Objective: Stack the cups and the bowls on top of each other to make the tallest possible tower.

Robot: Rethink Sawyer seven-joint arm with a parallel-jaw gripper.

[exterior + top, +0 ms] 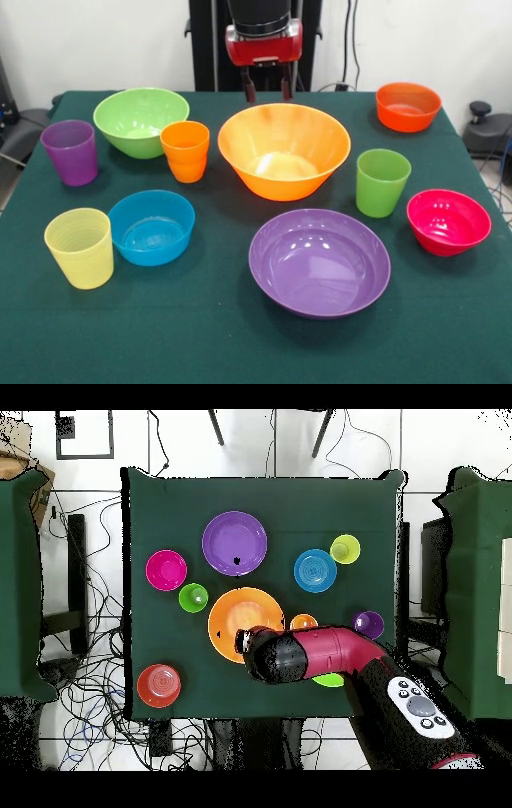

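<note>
On the green-clothed table (pixel 208 344) we see all ten pieces apart, none stacked. The orange-yellow bowl (pixel 284 150) sits at centre frame, the purple bowl (pixel 319 262) below it. Above, the gripper (pixel 265 85) hangs empty, fingers parted widely.

Arm (pixel 330 654) reaches over the table — fingers (pixel 249 86) hang parted (nothing held).
</note>
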